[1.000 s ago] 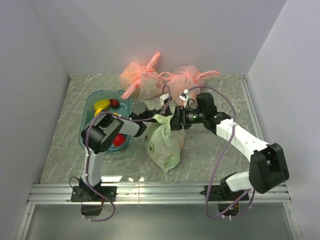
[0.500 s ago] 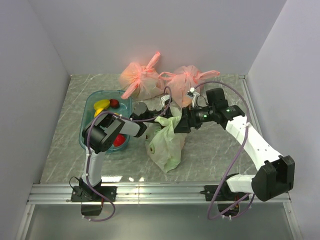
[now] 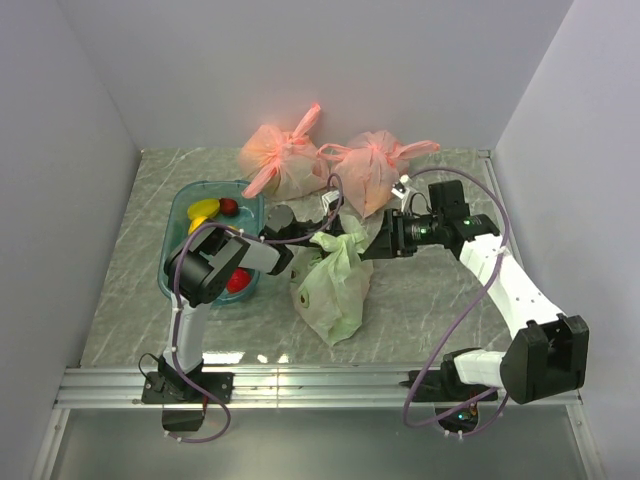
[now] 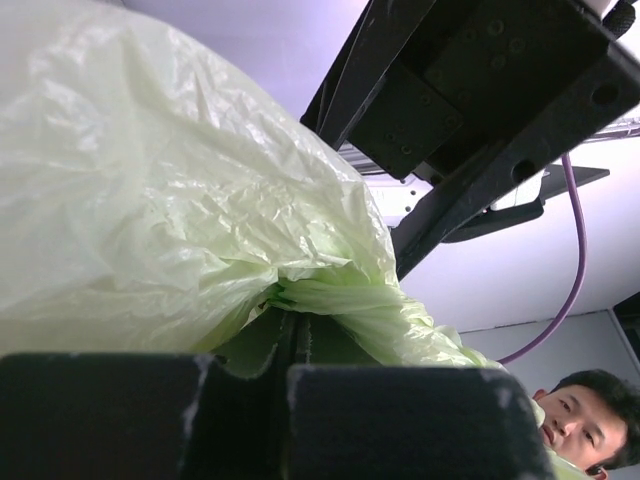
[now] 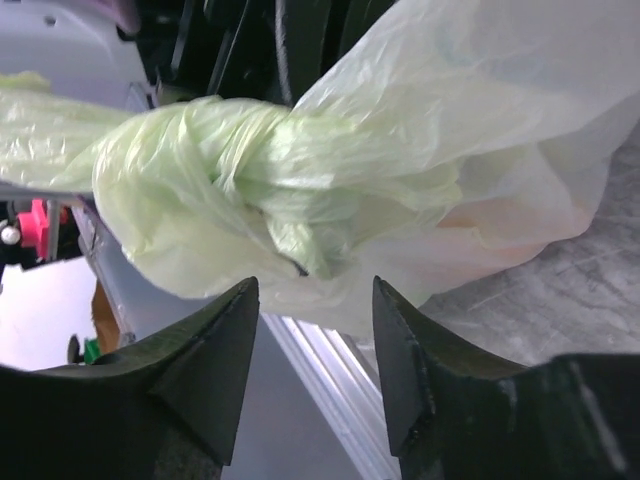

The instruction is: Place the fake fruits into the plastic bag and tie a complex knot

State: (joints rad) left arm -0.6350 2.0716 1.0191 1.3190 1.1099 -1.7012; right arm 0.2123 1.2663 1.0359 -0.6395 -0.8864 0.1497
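The pale green plastic bag (image 3: pixel 332 288) lies at the table's middle, its handles bunched into a knot (image 3: pixel 341 243) at the top. My left gripper (image 3: pixel 320 233) is shut on a bunched green handle just left of the knot; in the left wrist view the jaws (image 4: pixel 295 335) pinch the green film (image 4: pixel 330 300). My right gripper (image 3: pixel 379 244) is open and empty, just right of the knot and apart from it. In the right wrist view the knot (image 5: pixel 270 170) sits beyond the spread fingertips (image 5: pixel 315 290). A faint orange shape (image 5: pixel 520 225) shows through the bag.
Two tied salmon-pink bags (image 3: pixel 280 160) (image 3: pixel 372 165) stand at the back. A teal tray (image 3: pixel 182 222) at the left holds a yellow fruit (image 3: pixel 204 209) and red fruits (image 3: pixel 238 281). Grey walls close in the table.
My right gripper has drawn back to the right, away from the bag, and now stands open and clear of it. The handles have bunched tighter into the knot. The left gripper stayed put.
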